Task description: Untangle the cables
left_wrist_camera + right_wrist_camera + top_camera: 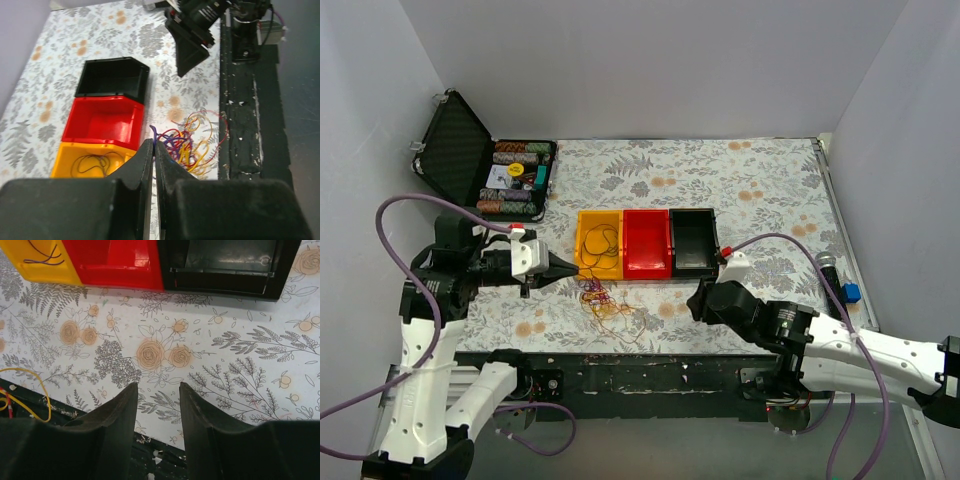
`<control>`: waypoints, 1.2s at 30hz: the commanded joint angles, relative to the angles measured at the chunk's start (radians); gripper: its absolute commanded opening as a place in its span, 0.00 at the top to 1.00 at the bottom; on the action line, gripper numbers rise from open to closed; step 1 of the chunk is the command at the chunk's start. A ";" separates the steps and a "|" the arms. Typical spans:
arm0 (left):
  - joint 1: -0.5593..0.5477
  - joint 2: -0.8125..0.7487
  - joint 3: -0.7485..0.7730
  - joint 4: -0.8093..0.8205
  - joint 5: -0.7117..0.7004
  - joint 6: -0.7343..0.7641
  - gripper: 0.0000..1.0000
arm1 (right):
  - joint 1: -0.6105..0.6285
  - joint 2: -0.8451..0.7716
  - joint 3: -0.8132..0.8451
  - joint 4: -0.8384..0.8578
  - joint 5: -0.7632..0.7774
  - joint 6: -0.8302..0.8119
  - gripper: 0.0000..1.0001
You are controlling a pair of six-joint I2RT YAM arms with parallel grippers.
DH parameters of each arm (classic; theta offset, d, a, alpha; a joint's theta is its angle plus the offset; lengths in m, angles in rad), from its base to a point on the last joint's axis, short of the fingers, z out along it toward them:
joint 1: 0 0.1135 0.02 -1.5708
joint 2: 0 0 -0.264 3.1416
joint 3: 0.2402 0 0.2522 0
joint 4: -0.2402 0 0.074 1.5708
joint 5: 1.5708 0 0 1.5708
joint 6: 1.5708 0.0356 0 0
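The cables (603,301) hang as a loose tangle of yellow, red and purple wires from my left gripper, above the floral cloth, just in front of the yellow bin; the tangle also shows in the left wrist view (192,145). My left gripper (572,268) is at the tangle's top and is shut on a purple wire (154,134) that rises from its tips (154,145). A dark wire (601,243) lies coiled inside the yellow bin (582,222). My right gripper (157,386) is open and empty over bare cloth, right of the tangle (698,300). One yellow wire end (30,390) reaches into its view.
A red bin (647,243) and a black bin (693,242) stand in a row beside the yellow one. An open black case (480,165) of poker chips sits at the back left. A blue object (851,293) lies near the right edge. The table's black front edge (650,360) is close to the tangle.
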 commanded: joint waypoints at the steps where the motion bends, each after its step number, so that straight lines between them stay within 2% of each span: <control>1: 0.002 0.011 -0.078 -0.043 0.146 0.086 1.00 | 0.000 -0.035 0.034 0.089 -0.019 -0.073 0.51; 7: 0.001 0.014 -0.233 -0.041 0.188 0.184 1.00 | 0.002 -0.012 0.039 0.239 -0.142 -0.170 0.37; 12: 0.001 0.015 -0.334 -0.140 0.163 0.351 1.00 | 0.017 0.027 -0.022 0.490 -0.274 -0.276 0.33; 16: 0.001 0.000 -0.405 -0.106 0.144 0.373 1.00 | 0.083 0.077 -0.049 0.651 -0.302 -0.371 0.28; 20: 0.001 -0.006 -0.429 -0.034 0.119 0.319 1.00 | 0.171 0.190 -0.004 0.750 -0.240 -0.446 0.28; 29: 0.001 0.001 -0.449 0.009 0.096 0.299 1.00 | 0.178 0.468 0.154 0.825 -0.294 -0.464 0.31; 36: 0.001 -0.012 -0.445 0.012 0.094 0.304 1.00 | 0.178 0.588 0.200 0.879 -0.338 -0.487 0.35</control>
